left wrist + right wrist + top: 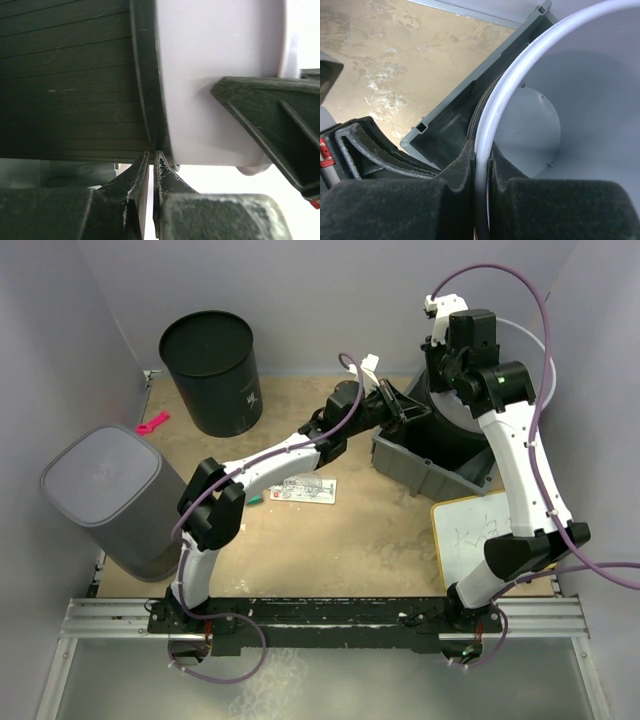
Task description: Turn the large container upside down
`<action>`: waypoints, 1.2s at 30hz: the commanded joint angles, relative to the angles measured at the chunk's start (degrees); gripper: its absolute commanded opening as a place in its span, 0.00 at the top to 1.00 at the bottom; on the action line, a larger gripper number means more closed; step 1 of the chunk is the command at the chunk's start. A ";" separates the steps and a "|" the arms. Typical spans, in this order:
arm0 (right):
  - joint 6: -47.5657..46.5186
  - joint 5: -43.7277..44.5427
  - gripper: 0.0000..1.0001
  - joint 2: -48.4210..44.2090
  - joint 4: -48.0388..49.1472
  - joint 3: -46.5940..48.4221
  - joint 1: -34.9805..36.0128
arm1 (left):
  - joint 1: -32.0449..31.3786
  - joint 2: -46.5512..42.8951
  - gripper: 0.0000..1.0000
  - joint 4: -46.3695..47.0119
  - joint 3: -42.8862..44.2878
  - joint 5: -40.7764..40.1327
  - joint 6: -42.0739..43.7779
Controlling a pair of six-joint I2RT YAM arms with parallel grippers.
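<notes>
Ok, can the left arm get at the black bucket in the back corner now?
Probably, but not at once: the left hand is over at the grey bin, seemingly pinched on a dark rim beside the white container. Bare table lies between it and the black bucket.

Even soft overhead light; wrist close-ups blurred, glare lower right.

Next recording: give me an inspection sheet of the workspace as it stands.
Surface: tan board, scuffed.
Job's things: white container nested in black tub, by grey crate.
Clutter: black bin, grey bin, pink clip, packet, whiteboard.
Grippers: right pincer shut on white container's rim; left pincer nipping black tub's rim.
Cables: purple cable looping off the arms.
Surroundings: grey walls.
</notes>
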 commanded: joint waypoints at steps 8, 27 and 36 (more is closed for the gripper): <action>-1.29 -0.87 1.00 -6.99 7.38 -1.56 3.17 | -0.99 0.13 0.94 -1.92 2.52 -3.16 -1.19; 0.58 -0.08 1.00 -7.63 10.22 -5.98 3.17 | -2.46 -5.37 0.64 -5.12 -0.50 -5.54 2.56; 0.67 -0.34 1.00 -7.44 10.07 -5.75 3.17 | -3.53 -5.81 0.67 -3.52 -0.28 -6.06 2.07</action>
